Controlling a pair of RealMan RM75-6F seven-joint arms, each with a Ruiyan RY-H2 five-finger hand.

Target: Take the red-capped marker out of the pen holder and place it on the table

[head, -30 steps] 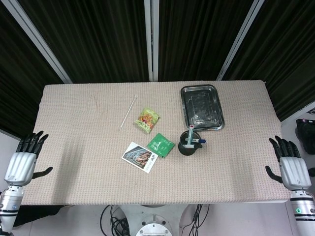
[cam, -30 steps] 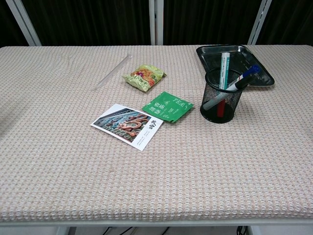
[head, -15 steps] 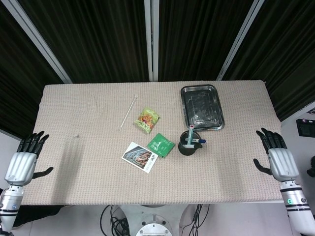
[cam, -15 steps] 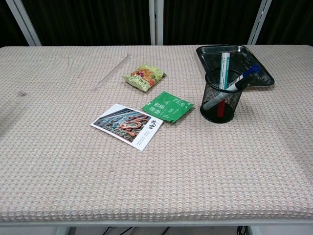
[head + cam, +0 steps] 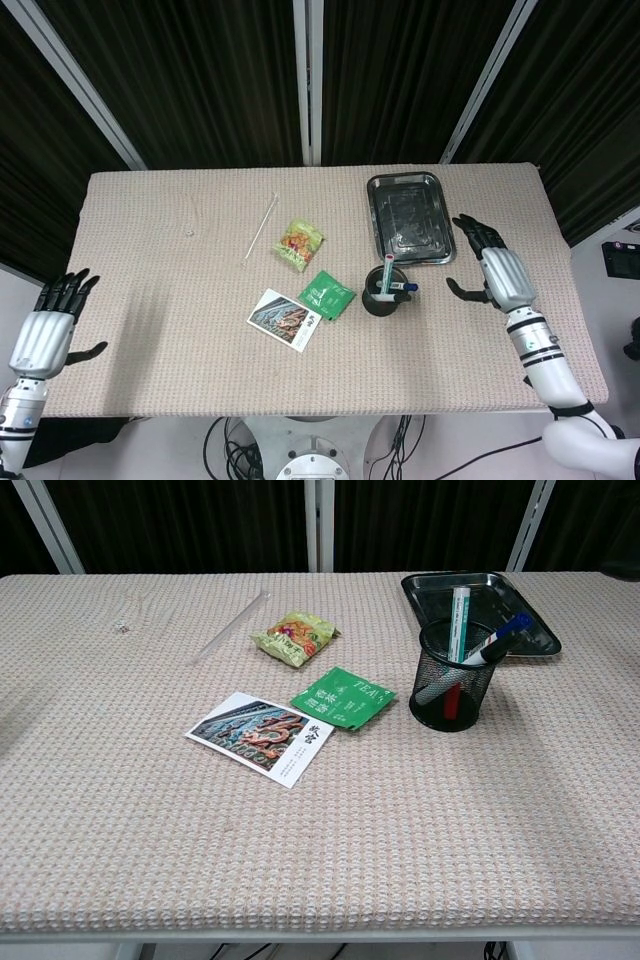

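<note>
Right hand [image 5: 495,272]: its fingers are spread apart and hold nothing. It hangs over the table, to the right of the pen holder and just beside the lower right corner of the metal tray, not touching either one. Only the head view shows it whole.
Left hand [image 5: 45,332]: fingers apart, holding nothing. It is at the left edge of the table, well apart from all the things.
Red-capped marker [image 5: 452,701]: it stands inside the pen holder with the red end down at the bottom, seen through the mesh in the chest view.
Pen holder [image 5: 454,680]: black mesh cup, upright on the table, just in front of the metal tray. It also holds a blue-capped marker and a black-capped marker, which lean to the right over the rim.
Metal tray [image 5: 409,218]: dark and rectangular, on the far right part of the table.
Green tea sachet [image 5: 342,697]: flat on the table, to the left of the pen holder.
Picture card [image 5: 259,737]: lies just beside the sachet, nearer the front edge.
Snack packet [image 5: 294,638]: behind the sachet.
Clear straw [image 5: 232,626]: lies slanted, to the left of the snack packet.
Table [image 5: 160,340]: covered with a beige woven cloth.
</note>
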